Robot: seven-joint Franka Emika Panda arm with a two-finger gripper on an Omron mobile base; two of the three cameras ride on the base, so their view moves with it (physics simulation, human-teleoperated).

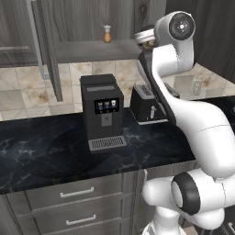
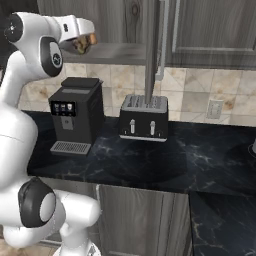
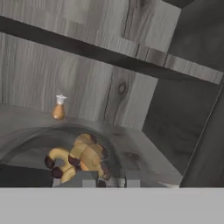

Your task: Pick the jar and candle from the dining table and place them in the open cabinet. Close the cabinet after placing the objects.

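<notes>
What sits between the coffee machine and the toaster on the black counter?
Nothing: in the right base view a bare strip of black marble counter separates the coffee machine from the toaster.

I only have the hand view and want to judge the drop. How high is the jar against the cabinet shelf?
Observer: The jar, clamped in the gripper, hangs just above shelf level, at the shelf's edge.
Operator: What's underneath?
Observer: A toaster and a coffee machine stand on the counter below.
Operator: Where's the door?
Observer: The cabinet door stands open, edge-on above the toaster.
</notes>
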